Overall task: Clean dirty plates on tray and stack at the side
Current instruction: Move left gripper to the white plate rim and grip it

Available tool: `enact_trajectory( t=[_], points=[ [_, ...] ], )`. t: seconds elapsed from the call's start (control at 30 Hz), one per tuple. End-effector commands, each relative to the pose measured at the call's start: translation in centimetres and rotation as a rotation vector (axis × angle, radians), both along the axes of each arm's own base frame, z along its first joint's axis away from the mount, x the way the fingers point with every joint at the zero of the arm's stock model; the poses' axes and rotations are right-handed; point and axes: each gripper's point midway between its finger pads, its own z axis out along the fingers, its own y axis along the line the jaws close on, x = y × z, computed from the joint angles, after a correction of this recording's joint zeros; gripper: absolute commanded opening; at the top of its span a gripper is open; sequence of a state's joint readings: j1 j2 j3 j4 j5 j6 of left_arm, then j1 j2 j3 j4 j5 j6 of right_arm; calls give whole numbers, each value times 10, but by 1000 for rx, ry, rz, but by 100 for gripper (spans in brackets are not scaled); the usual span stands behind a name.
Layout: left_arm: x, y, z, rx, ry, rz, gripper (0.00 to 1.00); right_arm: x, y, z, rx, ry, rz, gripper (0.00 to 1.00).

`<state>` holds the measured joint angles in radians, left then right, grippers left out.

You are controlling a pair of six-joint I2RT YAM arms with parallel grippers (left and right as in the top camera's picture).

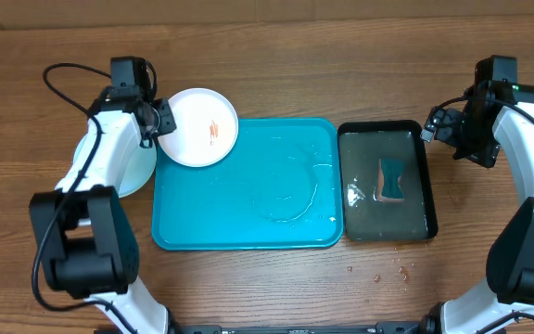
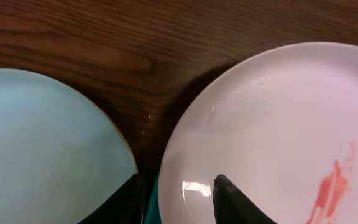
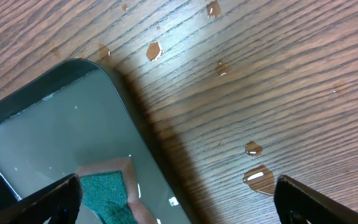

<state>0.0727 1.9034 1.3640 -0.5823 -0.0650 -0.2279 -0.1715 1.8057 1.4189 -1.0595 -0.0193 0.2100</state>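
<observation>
A white plate with a reddish-orange smear lies over the far left corner of the turquoise tray. My left gripper is at its left rim. In the left wrist view the left gripper straddles the white plate's rim: one finger lies over the plate's inside, the other stands outside it, and a strip of tray shows between. A light blue plate rests on the table left of the tray, partly under my left arm. My right gripper hangs wide open and empty.
A black tray holding water and a green sponge stands right of the turquoise tray. My right gripper is over its far right corner. Water drops lie on the wooden table near it.
</observation>
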Motion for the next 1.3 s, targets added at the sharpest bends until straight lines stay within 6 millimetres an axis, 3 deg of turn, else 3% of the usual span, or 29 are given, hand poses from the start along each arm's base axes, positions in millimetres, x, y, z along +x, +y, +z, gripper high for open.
enact_trajectory(
  t=[0.0, 0.3, 0.5, 0.67, 0.77, 0.87, 0.97, 1.17, 1.27],
  points=[
    [7, 7, -12, 28, 11, -6, 37, 1, -1, 3, 1, -12, -11, 100],
    [5, 6, -37, 18, 60, -7, 25, 1, -1, 3, 1, -12, -11, 100],
    [9, -10, -32, -62, 37, -47, 4, 1, -1, 3, 1, -12, -11, 100],
    [7, -27, -23, -155, 46, -86, 4, 1, -1, 3, 1, -11, -11, 100],
    [2, -52, -10, -293, 61, -137, 4, 1, -1, 3, 1, -12, -11, 100],
    [-12, -78, 6, -457, 94, -148, 4, 1, -1, 3, 1, -12, -11, 100],
    [-36, -89, 10, -518, 184, -110, 4, 1, -1, 3, 1, -11, -11, 100],
    [-83, -96, -7, -430, 384, -98, 4, 1, -1, 3, 1, -11, -11, 100],
    [-102, -109, -16, -415, 449, -133, 4, 1, -1, 3, 1, -12, -11, 100]
  ],
)
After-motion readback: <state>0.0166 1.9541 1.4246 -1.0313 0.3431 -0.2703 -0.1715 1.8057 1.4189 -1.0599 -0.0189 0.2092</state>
